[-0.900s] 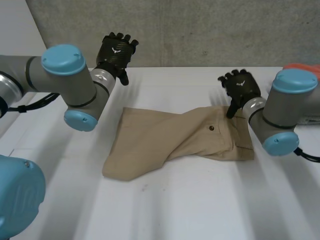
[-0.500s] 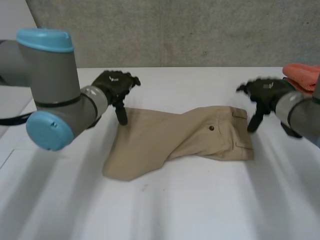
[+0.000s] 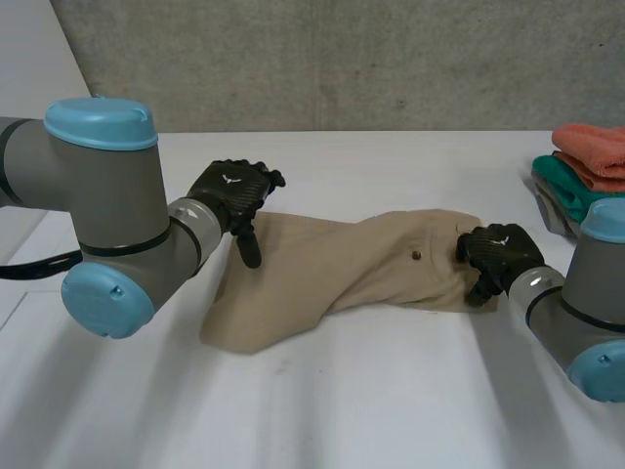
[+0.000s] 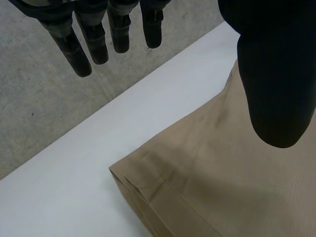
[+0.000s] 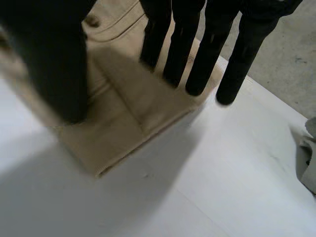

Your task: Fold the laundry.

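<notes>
Just beneath straight, spread fingers point(image 4: 74, 49): hem of tan trousers point(image 3: 322, 269) at left hand point(image 3: 229, 191), waistband at right hand point(image 3: 498, 252).

The left arm point(image 3: 117, 225) is brought in from 9 o'clock and bent at the elbow. The left hand point(image 3: 232, 192) is held at about 10 o'clock from the middle of the head view, palm down. Its fingers point(image 4: 84, 44) are kept straight, well apart from the thumb point(image 4: 276, 74). The right arm point(image 3: 586, 313) is brought in from 4 o'clock. The right hand point(image 3: 498, 252) is set at about 3 o'clock, with its fingers point(image 5: 197, 54) straight and pointed downward and its thumb point(image 5: 54, 59) held apart from them.
</notes>
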